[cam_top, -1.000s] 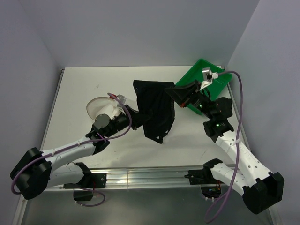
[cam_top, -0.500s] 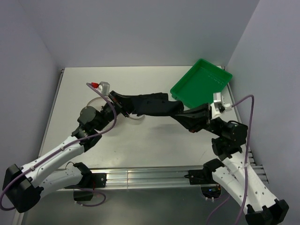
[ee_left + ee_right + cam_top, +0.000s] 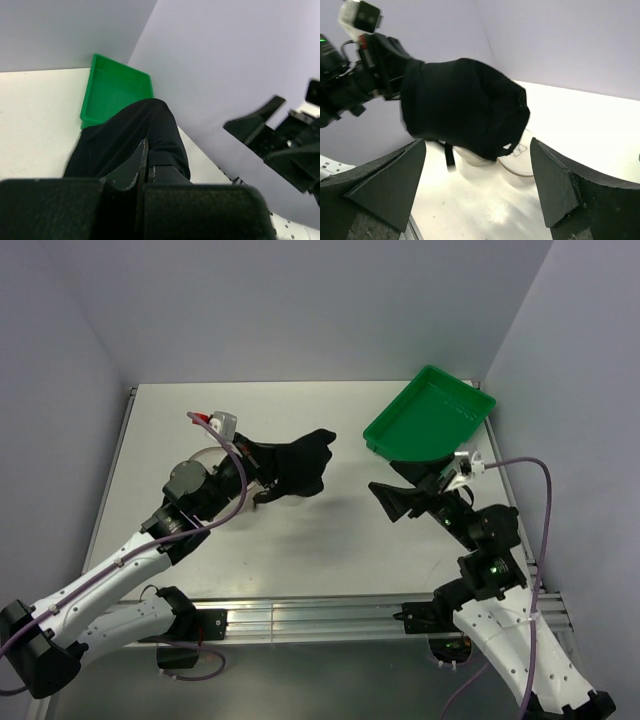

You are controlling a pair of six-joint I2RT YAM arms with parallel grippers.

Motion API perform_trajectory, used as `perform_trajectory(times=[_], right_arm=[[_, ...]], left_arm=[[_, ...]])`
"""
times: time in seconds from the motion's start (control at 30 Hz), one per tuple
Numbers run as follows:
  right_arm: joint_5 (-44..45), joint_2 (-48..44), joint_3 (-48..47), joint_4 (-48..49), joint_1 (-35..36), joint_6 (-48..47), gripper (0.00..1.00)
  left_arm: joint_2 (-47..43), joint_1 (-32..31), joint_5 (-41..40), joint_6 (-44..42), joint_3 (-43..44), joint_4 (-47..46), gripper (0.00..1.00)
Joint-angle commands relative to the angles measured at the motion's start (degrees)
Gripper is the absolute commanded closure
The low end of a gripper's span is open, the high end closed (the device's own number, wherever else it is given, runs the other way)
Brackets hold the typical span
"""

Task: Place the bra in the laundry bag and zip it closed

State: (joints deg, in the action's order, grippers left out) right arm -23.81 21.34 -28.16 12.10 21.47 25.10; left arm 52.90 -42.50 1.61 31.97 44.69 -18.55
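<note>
laundry bag (image 3: pixel 476 162): mostly hidden behind bra (image 3: pixel 462 107) | left end effector (image 3: pixel 264 467): fingertips covered by fabric, top view

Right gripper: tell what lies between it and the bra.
Nothing but bare table, in the top view: the open right gripper faces the bra across it.

Left pincer (image 3: pixel 262 470) is clamped on the bra (image 3: pixel 298 464), a black bunch held up off the surface (image 3: pixel 330 535). Right pincer (image 3: pixel 398 498) sits well apart, jaws spread, nothing between them. The laundry bag (image 3: pixel 200 454) peeks from behind the left arm. Green tray (image 3: pixel 428 415) at far right.
</note>
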Motion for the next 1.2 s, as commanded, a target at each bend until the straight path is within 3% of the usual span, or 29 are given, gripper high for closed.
perform_trajectory(times=[0.0, 0.17, 0.37, 0.53, 0.63, 0.73, 0.8, 0.9, 0.97, 1.0, 1.03, 1.1, 1.17], right_arm=[[-4.45, 7.81, -7.93, -1.56, 0.06, -1.11, 0.07], [-12.92, 21.08, -13.76, 1.87, 0.24, 0.29, 0.05], [-21.17, 27.51, -14.38, 9.16, 1.64, 4.51, 0.04], [-26.72, 29.54, -10.43, 24.79, 5.06, 14.79, 0.17], [-29.44, 32.87, -9.45, 33.24, 6.3, 19.01, 0.13], [-24.45, 31.32, -10.24, 23.8, 6.3, 10.53, 0.06], [-21.82, 29.73, -12.08, 14.5, 6.21, 3.94, 0.04], [-19.87, 27.61, -12.88, 11.47, 6.3, 3.46, 0.08], [-21.44, 28.66, -13.93, 10.06, 6.21, 4.07, 0.4], [-22.49, 29.1, -14.55, 9.88, 6.3, 5.3, 0.7], [-23.11, 29.8, -14.55, 10.14, 6.3, 5.92, 0.84], [-22.42, 29.72, -14.47, 9.62, 6.3, 4.79, 1.0], [-17.95, 29.02, -14.81, 6.99, 6.04, 2.6, 1.0]], left_arm=[[-1.49, -1.44, 1.28, -2.08, 3.83, 1.05, 1.0], [-3.77, -1.71, 7.97, -2.43, 3.48, -0.09, 1.0], [-7.55, -1.71, 11.22, -1.29, 0.67, -0.88, 1.0], [-9.05, -1.71, 12.54, -0.24, -1.09, -1.23, 1.0], [-9.05, -1.8, 14.39, 0.73, -1.71, -2.02, 1.0], [-9.66, -1.71, 16.06, 1.08, -1.45, -1.76, 1.0], [-10.1, -1.71, 16.41, 0.73, -0.66, -0.62, 1.0], [-10.28, -1.71, 17.2, 0.9, 0.58, 1.41, 1.0], [-10.28, -1.71, 17.99, 1.52, 0.75, 0.97, 1.0], [-10.28, -1.71, 18.17, 1.87, 0.75, 0.88, 1.0], [-10.45, -1.71, 18.26, 1.96, 0.67, 0.88, 1.0], [-10.72, -1.8, 18.17, 1.61, 0.75, 2.1, 1.0], [-10.89, -1.71, 17.99, 0.56, 1.19, 4.64, 1.0]])
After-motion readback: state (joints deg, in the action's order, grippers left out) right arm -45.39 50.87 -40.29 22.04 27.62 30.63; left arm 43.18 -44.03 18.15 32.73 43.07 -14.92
